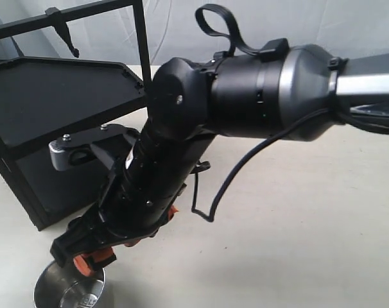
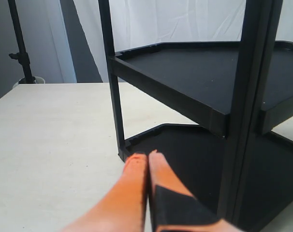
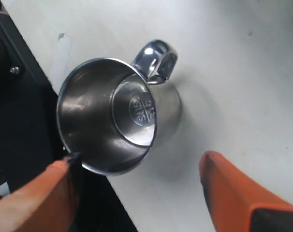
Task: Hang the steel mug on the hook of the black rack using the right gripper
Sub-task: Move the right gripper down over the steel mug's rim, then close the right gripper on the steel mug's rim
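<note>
Nearest to us, the steel mug (image 1: pixel 70 289) stands upright and mouth-up on the table (image 1: pixel 297 244) by its front edge, toward the left corner, close beside the base of the black rack (image 1: pixel 50 102). We have the right gripper (image 1: pixel 84 253) poised just over it, jaws spread wide and empty: in the wrist view one orange pad (image 3: pixel 37 198) sits at the rim and the other (image 3: pixel 228 193) well clear on the far side, with the handle (image 3: pixel 156 60) turned away from both (a grip on the body would leave the loop free for hanging, we judge). Our left gripper (image 2: pixel 147 193) idles, pads pressed together, by the rack's lower shelf. Farther back, the hook (image 1: pixel 63 29) hangs from the top crossbar; the rack's posts and upper shelf stand along the way up.
</note>
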`<state>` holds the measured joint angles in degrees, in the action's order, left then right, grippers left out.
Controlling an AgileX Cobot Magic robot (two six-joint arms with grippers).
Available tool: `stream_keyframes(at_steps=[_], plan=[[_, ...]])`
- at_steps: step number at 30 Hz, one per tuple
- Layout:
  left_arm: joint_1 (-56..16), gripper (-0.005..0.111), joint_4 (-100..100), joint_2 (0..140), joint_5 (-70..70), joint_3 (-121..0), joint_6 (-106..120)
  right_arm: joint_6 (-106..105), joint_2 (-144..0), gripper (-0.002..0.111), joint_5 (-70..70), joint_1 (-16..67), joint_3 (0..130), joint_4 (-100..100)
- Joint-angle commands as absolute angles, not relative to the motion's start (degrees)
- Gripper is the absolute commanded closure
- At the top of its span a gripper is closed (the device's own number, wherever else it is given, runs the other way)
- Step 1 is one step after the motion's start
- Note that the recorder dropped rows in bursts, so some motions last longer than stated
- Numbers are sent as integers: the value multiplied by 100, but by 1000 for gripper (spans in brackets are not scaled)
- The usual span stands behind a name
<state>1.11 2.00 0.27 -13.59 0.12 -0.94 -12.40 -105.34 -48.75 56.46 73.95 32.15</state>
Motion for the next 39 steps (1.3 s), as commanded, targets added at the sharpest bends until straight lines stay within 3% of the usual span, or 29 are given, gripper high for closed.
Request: stream_keyframes(at_steps=[1, 15, 23, 28, 35, 39], plan=[[104, 105, 238, 0, -1322, 0, -96, -1188, -10777, 41, -4947, 5758, 7581, 3080], [104, 105, 238, 0, -1322, 0, -96, -1174, -11316, 41, -4778, 5773, 7705, 3197], [104, 105, 238, 0, -1322, 0, -96, -1161, -11549, 49, -4886, 5773, 7862, 3208], [104, 105, 238, 0, -1322, 0, -96, -1161, -11557, 66, -4969, 5773, 7862, 3160], [104, 105, 238, 0, -1322, 0, -96, -1161, -11557, 109, -4973, 5773, 7862, 3160], [104, 105, 238, 0, -1322, 0, -96, -1161, -11557, 109, -5038, 5773, 7862, 3160]])
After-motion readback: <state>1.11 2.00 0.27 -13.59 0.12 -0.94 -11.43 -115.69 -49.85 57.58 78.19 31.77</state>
